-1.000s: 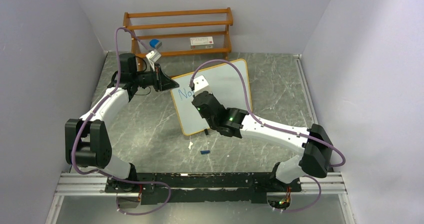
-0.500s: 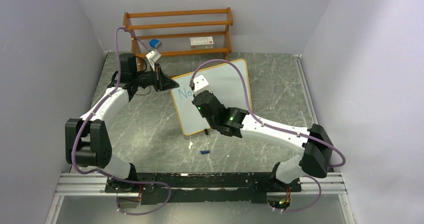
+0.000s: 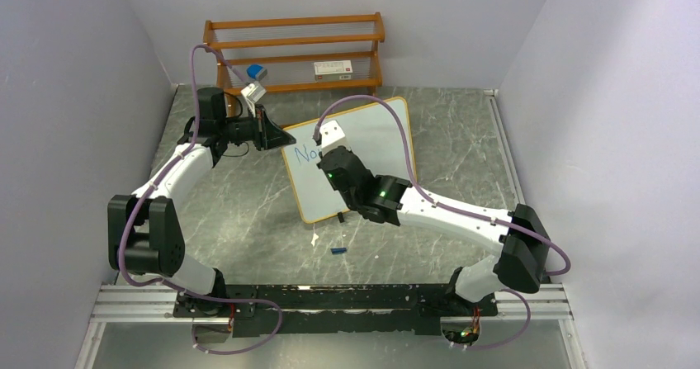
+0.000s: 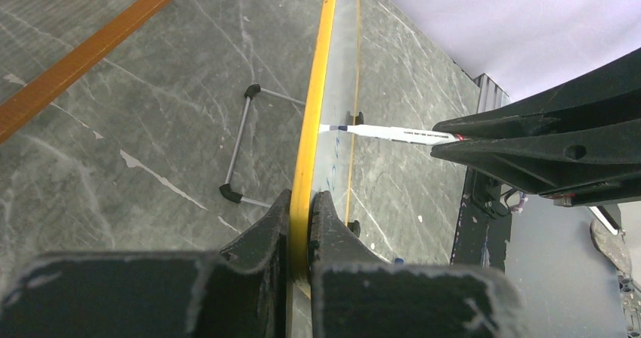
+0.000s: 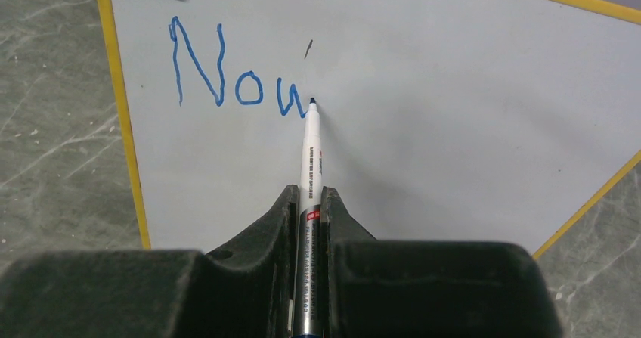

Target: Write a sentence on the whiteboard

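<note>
The whiteboard [image 3: 378,131] stands tilted on the grey table, its yellow-orange frame edge-on in the left wrist view [image 4: 316,119]. My left gripper [image 4: 302,199] is shut on that frame's left edge, near the board's top left corner [image 3: 281,138]. My right gripper [image 5: 308,196] is shut on a white marker [image 5: 311,153]. The marker's blue tip touches the board at the end of the sentence [image 5: 227,73], which reads "Nou" in blue, the last letter unfinished. The marker [image 4: 393,133] also shows in the left wrist view, meeting the board face. From above, the right wrist hides only the end of the sentence [image 3: 308,153].
A brown wooden shelf rack [image 3: 295,51] stands at the back wall, holding a blue object [image 3: 254,71] and a white box [image 3: 333,68]. A small blue cap [image 3: 337,250] and a white scrap [image 3: 314,238] lie before the board. The board's wire stand [image 4: 240,145] rests behind it.
The right wrist has crept slightly right and up along the board with the marker. The left arm and the board have not moved.
</note>
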### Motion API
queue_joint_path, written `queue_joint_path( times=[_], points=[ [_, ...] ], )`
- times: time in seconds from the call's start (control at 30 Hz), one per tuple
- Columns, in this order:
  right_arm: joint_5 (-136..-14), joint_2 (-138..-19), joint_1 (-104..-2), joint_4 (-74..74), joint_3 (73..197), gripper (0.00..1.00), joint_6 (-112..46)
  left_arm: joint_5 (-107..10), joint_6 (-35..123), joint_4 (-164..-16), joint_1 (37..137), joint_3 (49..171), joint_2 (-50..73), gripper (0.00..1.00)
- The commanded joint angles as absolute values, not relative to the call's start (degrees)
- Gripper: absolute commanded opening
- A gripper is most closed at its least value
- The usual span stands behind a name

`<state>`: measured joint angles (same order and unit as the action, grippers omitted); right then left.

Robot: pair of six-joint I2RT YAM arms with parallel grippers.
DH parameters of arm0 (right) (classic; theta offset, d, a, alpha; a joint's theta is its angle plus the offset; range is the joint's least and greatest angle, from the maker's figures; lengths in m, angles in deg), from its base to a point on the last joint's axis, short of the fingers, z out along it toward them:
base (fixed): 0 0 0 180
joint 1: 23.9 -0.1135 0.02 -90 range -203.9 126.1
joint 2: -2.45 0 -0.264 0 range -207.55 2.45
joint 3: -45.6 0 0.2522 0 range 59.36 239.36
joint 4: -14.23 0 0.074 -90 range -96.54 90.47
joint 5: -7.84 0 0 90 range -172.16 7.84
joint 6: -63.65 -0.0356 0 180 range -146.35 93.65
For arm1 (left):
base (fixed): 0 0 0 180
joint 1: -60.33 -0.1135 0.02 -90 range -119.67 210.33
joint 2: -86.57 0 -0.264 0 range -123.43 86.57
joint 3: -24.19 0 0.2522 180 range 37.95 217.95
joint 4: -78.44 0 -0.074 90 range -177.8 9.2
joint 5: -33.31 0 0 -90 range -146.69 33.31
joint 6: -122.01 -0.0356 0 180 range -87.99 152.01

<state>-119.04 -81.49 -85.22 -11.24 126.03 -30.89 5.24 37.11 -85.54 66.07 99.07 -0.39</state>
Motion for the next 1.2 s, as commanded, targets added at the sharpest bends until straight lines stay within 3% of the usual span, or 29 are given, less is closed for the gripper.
queue_joint_path(
  times=[0.0, 0.8, 1.17],
  points=[
    [-120.13, -81.50, -83.98, -8.48, 127.82, 0.00, -30.40, -1.99, 28.43, -79.40, 68.42, 96.86, -2.94, 0.05],
    [-116.79, -77.58, -83.87, -11.25, 125.32, 0.00, -31.44, -3.16, 28.19, -78.63, 68.42, 97.27, -3.19, 0.05],
    [-112.72, -73.94, -77.59, -10.93, 122.16, 0.00, -32.77, -3.37, 28.05, -78.51, 68.42, 97.36, -3.24, 0.05]
  ],
)
